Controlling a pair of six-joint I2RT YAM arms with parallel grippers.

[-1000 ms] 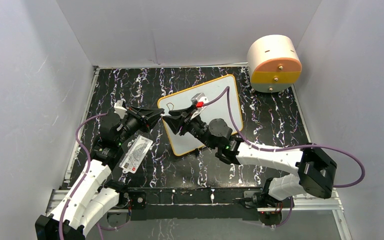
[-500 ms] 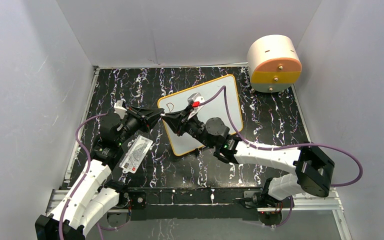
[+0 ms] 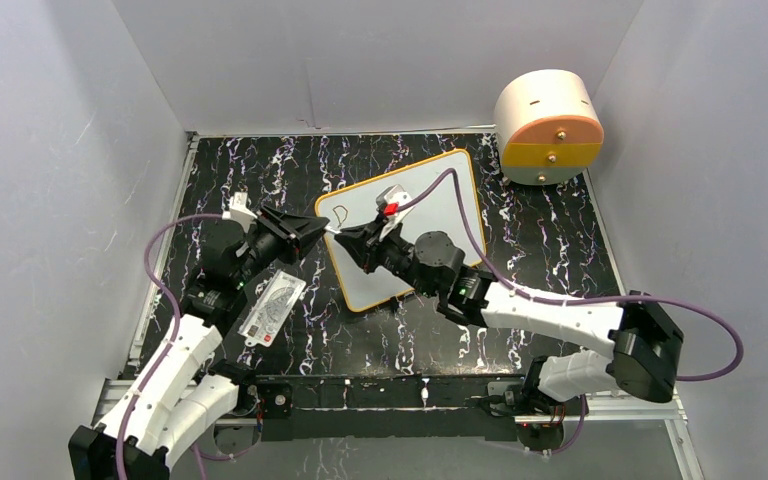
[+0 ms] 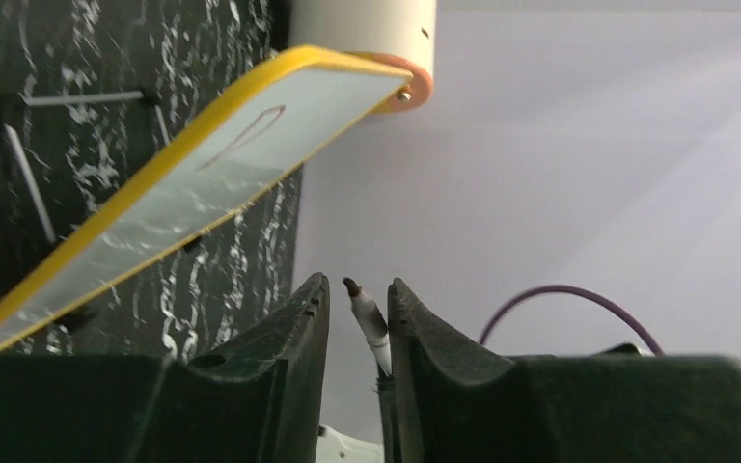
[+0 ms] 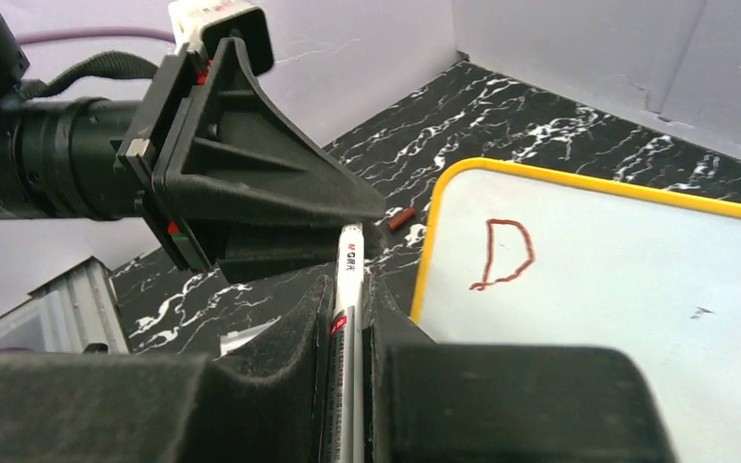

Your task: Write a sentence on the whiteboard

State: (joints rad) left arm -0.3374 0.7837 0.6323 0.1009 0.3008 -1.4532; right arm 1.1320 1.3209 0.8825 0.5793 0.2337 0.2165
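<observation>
Of the sentence (image 5: pixel 504 254), just one red-brown "D", near a yellow-framed corner of the whiteboard (image 5: pixel 617 289). Sits face-up and askew about mid-counter (image 3: pixel 260 170), raised on small feet. Expect a light, stiff, slick panel, likely to skid under a pressing tip. Best steadied at the frame's edge, never on the writing face, where a touch probably smears ink.

Just off the whiteboard's left edge, a slim white pen (image 5: pixel 350 253), clenched along its barrel by the right fingers (image 5: pixel 299 318). Probably hard, smooth and light, so take hold mid-barrel, clear of the soft tip. Either side of that dark tip, the left fingers (image 4: pixel 299 318), released, with a gap showing beside it.

Close to the same edge, a small brown cap (image 5: pixel 400 217) on the counter. Left of the whiteboard, a printed card (image 3: pixel 275 305). Beyond the whiteboard's far right corner, a white drum with an orange face (image 3: pixel 548 125).
</observation>
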